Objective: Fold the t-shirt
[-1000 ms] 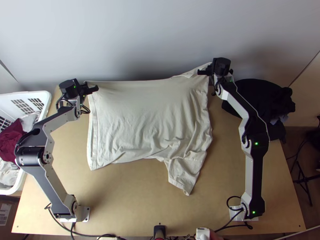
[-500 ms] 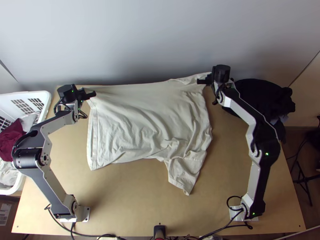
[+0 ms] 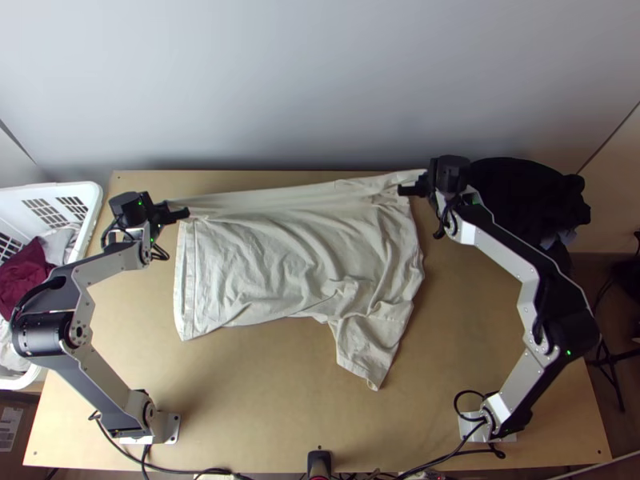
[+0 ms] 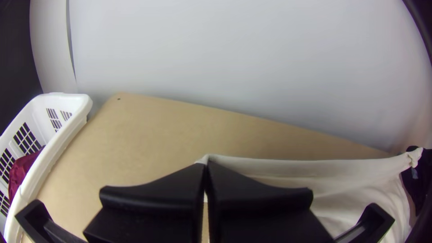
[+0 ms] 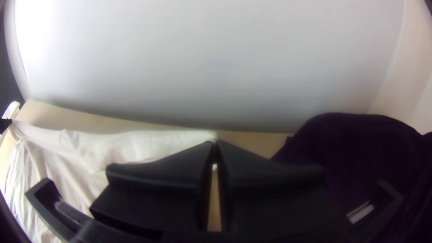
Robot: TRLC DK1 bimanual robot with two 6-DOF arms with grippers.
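In the top view the cream t-shirt lies partly on the table, its far edge lifted and stretched between both grippers, with wrinkles and a sleeve-like flap toward the near side. My left gripper is shut on its far left corner; in the left wrist view the left gripper pinches the t-shirt at the fingertips. At the far right corner my right gripper is shut on the fabric. The right wrist view shows the right gripper with the t-shirt between its tips.
A white basket with a dark red cloth and pale clothes stands beyond the table's left side. Dark clothing is heaped at the far right. Bare table lies along the near side, and a wall rises behind.
Both grippers have moved down the picture, toward the near side, bringing the t-shirt's far edge along. A strip of table now shows behind it. The near part of the cloth has stayed put.
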